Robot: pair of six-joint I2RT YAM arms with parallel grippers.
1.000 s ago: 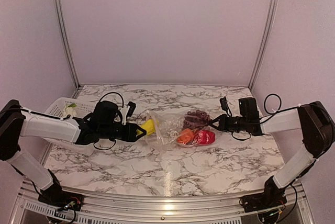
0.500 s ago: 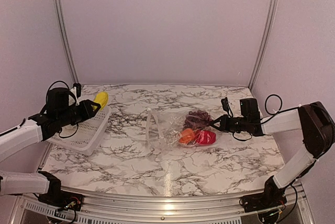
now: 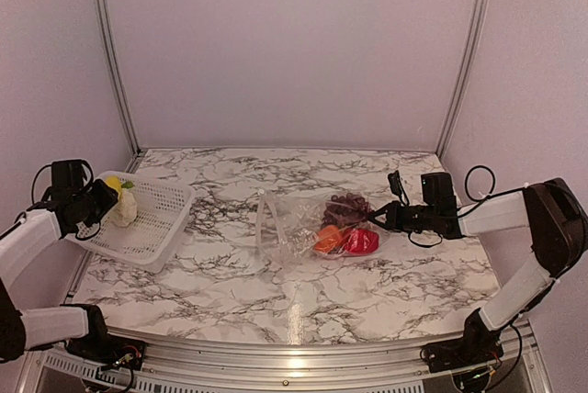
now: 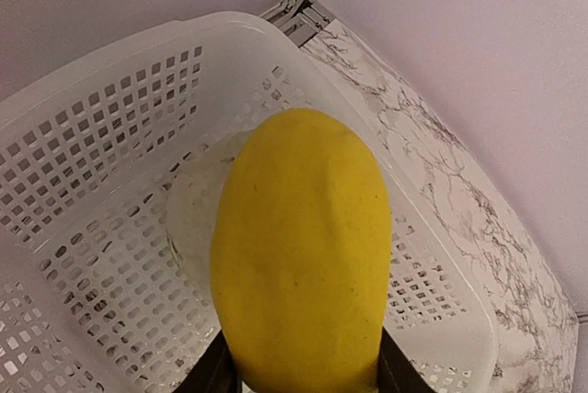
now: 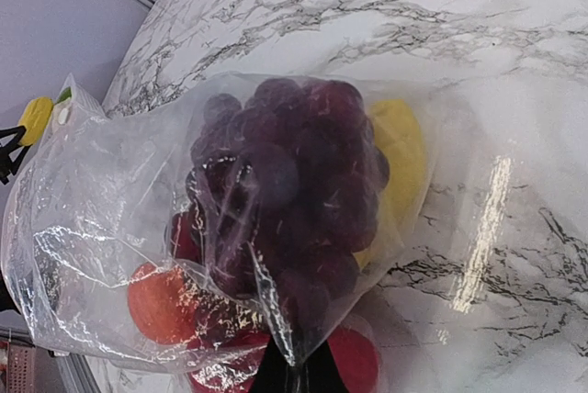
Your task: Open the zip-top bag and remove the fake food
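Left gripper [image 3: 104,194]: fingers are closed on a yellow piece [image 4: 303,246], which is held over the white mesh basket [image 3: 154,220]. A cauliflower [image 3: 125,212] is lodged in that basket.
Right gripper [image 3: 375,217]: fingers are pinched tight on the right-hand edge of the zip-top bag [image 3: 289,223].
Bag: laid at the middle of the marble table [image 3: 276,301]. A grape bunch [image 5: 294,191], an orange piece [image 3: 325,239], a red piece [image 3: 361,241] and a second yellow piece [image 5: 400,150] are enclosed in it.
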